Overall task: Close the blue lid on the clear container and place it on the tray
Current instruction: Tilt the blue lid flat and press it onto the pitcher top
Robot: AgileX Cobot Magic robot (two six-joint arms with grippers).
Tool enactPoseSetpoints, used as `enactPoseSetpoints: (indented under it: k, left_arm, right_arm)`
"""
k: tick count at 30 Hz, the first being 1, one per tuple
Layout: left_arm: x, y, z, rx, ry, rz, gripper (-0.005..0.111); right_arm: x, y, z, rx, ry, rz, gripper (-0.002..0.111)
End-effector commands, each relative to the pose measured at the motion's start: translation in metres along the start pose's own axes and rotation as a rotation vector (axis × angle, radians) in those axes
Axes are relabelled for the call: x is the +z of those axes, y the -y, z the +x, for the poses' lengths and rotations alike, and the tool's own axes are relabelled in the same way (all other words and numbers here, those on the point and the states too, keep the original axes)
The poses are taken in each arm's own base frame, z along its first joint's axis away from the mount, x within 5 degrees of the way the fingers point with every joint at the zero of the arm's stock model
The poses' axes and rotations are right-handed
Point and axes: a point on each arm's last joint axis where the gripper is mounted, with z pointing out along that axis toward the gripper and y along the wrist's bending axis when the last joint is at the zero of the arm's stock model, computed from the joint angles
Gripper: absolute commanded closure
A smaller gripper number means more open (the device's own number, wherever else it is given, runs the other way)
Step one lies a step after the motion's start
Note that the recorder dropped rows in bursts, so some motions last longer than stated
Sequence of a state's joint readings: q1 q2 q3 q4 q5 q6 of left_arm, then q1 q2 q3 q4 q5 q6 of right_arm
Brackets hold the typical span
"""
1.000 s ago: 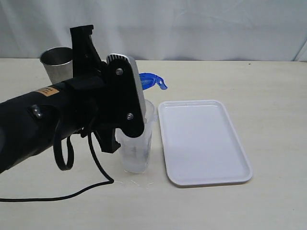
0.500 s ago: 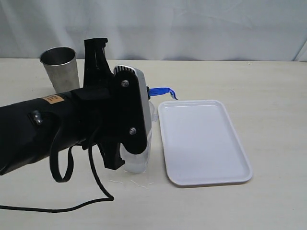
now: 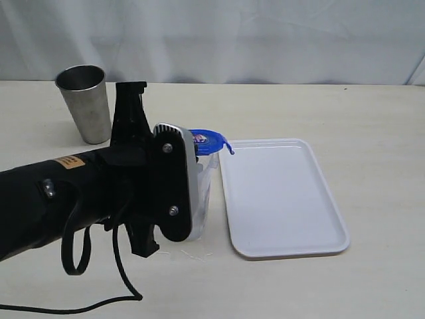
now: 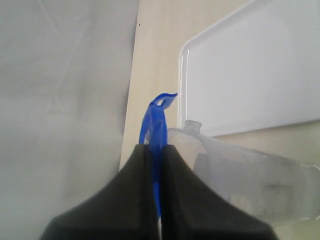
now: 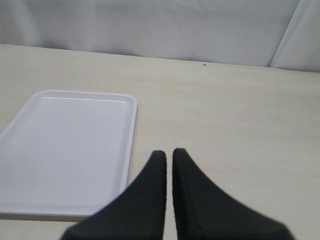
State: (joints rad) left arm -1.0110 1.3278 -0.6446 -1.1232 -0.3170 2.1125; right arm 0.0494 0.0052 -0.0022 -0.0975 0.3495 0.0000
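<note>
The left tool (image 4: 154,148) is clamped on the edge of the lid (image 3: 207,140), both black fingers shut on the blue plastic and one flap jutting past the tips. The lid lies level over the mouth of the container (image 3: 204,193), which stands upright on the bench (image 3: 378,113) just beside the tray (image 3: 282,199). It seems to be still just above the rim, though the left arm (image 3: 40,199) hides most of the container.

A red-and-blue sticker (image 3: 199,139) sits on the lid, its print too small to read. An orange label (image 3: 68,161) on the left arm carries dark writing, also unreadable.

The right tool (image 5: 168,153) hangs over the bench beside the tray, fingers nearly together and holding nothing. A steel cup (image 3: 86,103) stands well apart at the back left.
</note>
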Motion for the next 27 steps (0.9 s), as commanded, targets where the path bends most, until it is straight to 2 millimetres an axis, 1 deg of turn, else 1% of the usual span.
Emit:
enactPoseSetpoints:
  k: [1, 10, 15, 27]
  left_arm:
    - [-0.0023, 0.0033, -0.0029, 0.039, 0.034, 0.038, 0.107]
    - [-0.0024, 0.0054, -0.0034, 0.035, 0.042, 0.056, 0.107]
    - [-0.0028, 0.011, 0.0052, 0.044, -0.001, 0.041, 0.107]
    - [-0.0029, 0.0131, 0.0061, 0.034, -0.003, 0.053, 0.107]
  right_arm:
    - [-0.0001, -0.0001, 0.0002, 0.008, 0.006, 0.001, 0.104]
    - [-0.0001, -0.0001, 0.0002, 0.008, 0.006, 0.001, 0.104]
    - [-0.0001, -0.0001, 0.0002, 0.008, 0.006, 0.001, 0.104]
    - [-0.0001, -0.0001, 0.0002, 0.008, 0.006, 0.001, 0.104]
